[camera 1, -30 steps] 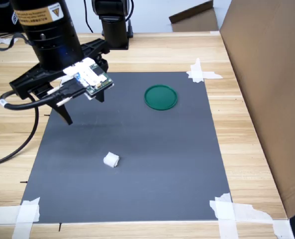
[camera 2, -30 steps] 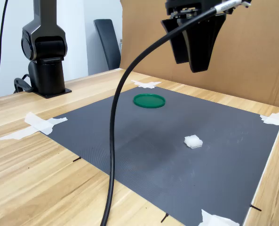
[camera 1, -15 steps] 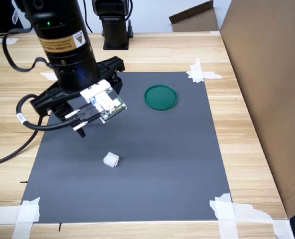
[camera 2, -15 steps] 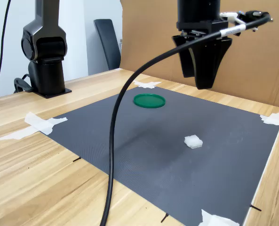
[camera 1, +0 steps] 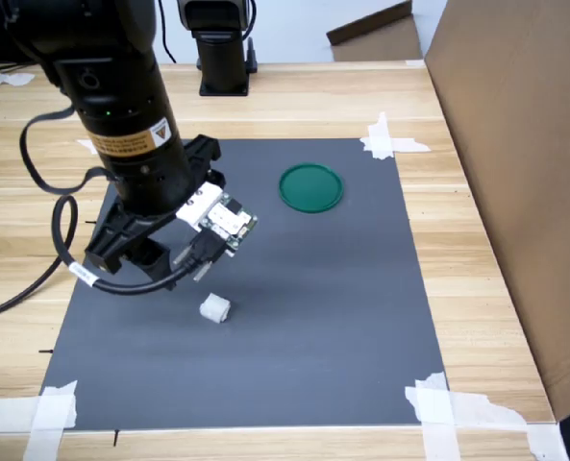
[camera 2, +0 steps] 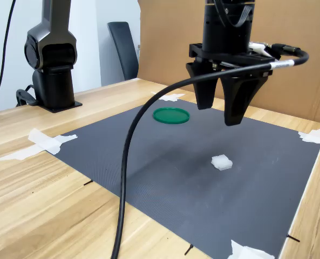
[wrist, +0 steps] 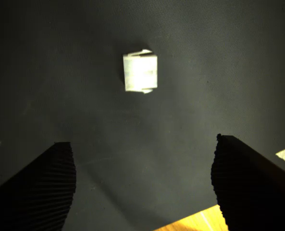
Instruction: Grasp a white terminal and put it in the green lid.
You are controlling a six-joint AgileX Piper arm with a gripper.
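Claw above terminal, released.
We see the claw (camera 2: 220,114) spread wide over the white terminal (camera 1: 214,308), which lies on the dark mat (camera 1: 342,317), well apart from the green lid (camera 1: 310,187).

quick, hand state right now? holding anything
Hand: open and empty, fingers spread above the mat; the white terminal lies on the mat, untouched.

Arm angled downward, hand (camera 2: 219,114) pointing down, fingers spread apart
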